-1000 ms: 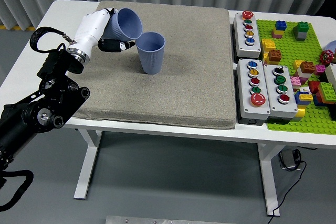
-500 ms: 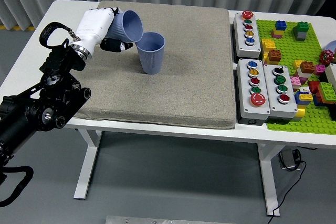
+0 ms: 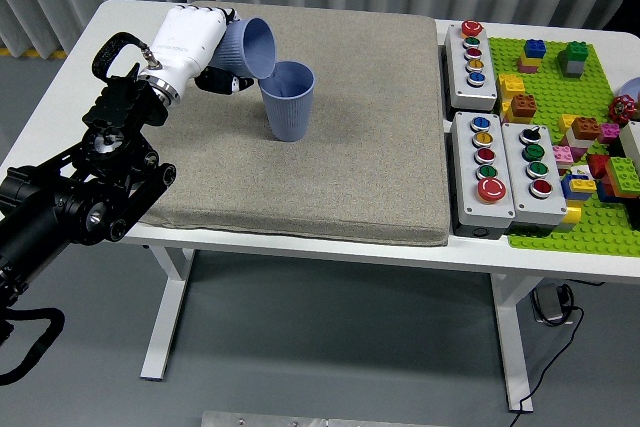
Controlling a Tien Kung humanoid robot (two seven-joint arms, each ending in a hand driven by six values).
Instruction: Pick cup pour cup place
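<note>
Left hand (image 3: 205,47): is gripping the tilted cup (image 3: 248,48), fingers wrapped around its wall, so the cup is being carried clear of the surface rather than resting on it.
Tilted cup: is hanging over the far left part of the grey mat (image 3: 350,147), tipped steeply with its mouth facing right and down; its rim is sitting at the rim of the standing cup (image 3: 288,99), a pose suited to pouring.
Standing cup: is standing upright on the mat, left of centre toward the far edge, mouth up, apparently serving as the receiver. Whether anything is passing between the two cups cannot be told.
Grey mat: is covering most of the left and middle of the white table (image 3: 120,22), giving the cups a soft, steady footing.
Button boxes (image 3: 500,147): are lying along the mat's right edge, well apart from the cups and playing no part.
Green brick plate (image 3: 570,137): is sitting at the table's right end, loaded with coloured bricks.
Step in hand: pouring appears to be underway; placing the held cup is not yet done.
</note>
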